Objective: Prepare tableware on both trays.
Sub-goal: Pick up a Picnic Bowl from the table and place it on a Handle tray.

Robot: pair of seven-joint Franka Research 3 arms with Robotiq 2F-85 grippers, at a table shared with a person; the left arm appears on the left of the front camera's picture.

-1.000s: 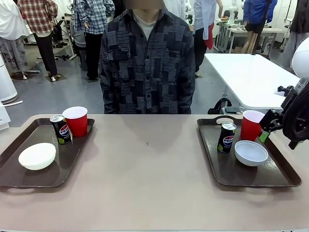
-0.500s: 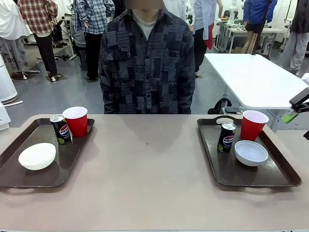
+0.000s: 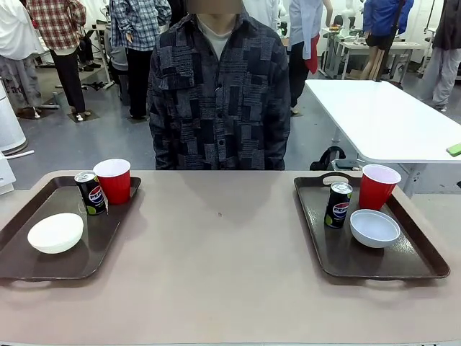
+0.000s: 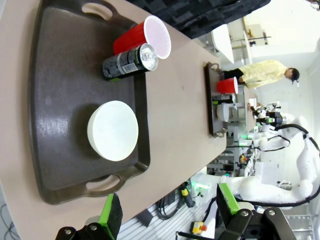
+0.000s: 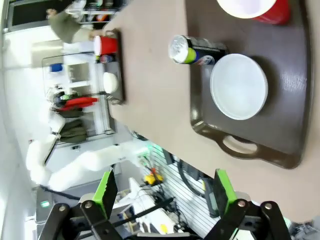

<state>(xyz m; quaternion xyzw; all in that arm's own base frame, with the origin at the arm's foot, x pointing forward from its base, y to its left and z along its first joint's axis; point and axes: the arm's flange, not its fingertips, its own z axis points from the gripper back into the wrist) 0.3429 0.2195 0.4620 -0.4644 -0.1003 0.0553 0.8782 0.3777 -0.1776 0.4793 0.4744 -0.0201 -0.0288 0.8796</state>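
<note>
Brown trays sit at opp. ends of the surface (image 3: pixel 216 281): left tray (image 3: pixel 21 263) and right tray (image 3: pixel 338 263), each w/ a set already on it. Left has white bowl (image 3: pixel 55 232), red cup (image 3: pixel 113 180), Pepsi can (image 3: pixel 91 192); right has bowl (image 3: pixel 374 228), cup (image 3: pixel 377 186), can (image 3: pixel 338 204). We judge the laying-out is prob. done, so the best move is to keep clear & not nudge anything. Left hand (image 4: pixel 167 210) hangs off to the side of its tray, released, nothing betw. the pads; right hand (image 5: pixel 165 192) likewise, spread & empty. Cans & cups stand upright, long axis vertical, cup mouths up. Trays' long sides run near-to-far, handle slots at near & far ends.
</note>
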